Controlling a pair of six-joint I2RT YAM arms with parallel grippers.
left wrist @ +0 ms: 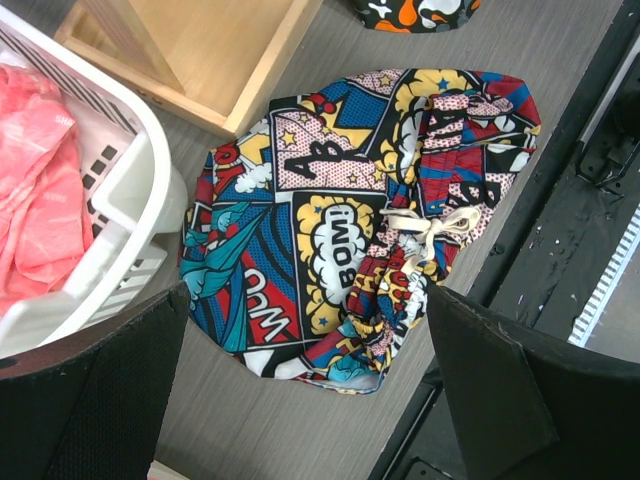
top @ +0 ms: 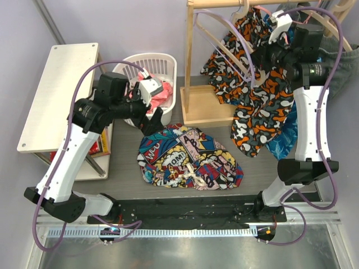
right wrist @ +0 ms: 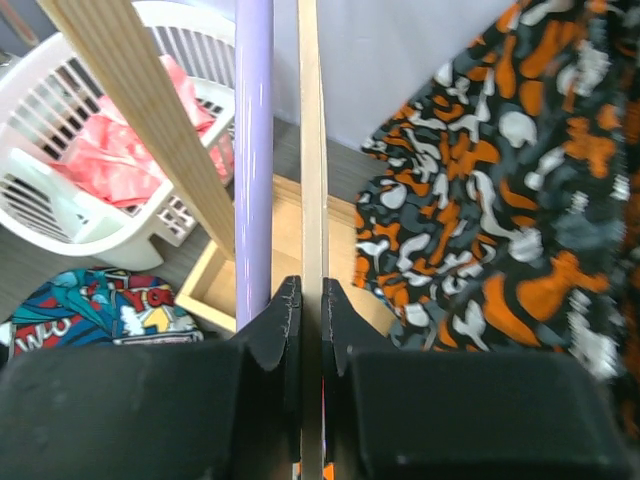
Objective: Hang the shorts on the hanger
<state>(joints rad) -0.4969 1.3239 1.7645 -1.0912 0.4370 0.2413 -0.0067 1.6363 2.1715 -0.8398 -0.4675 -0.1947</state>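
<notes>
one pair, the right fingers (right wrist: 275,335), pinched the wooden hanger (right wrist: 311,150) tight. the left fingers (left wrist: 100,400) hung wide open and empty over the comic-print shorts (left wrist: 330,230) on the table (left wrist: 230,420).

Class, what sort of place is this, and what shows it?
Probably a robotics lab staged as a laundry corner: a laundry basket, a wooden clothes rack with a hanging garment, and shorts on the table.
</notes>
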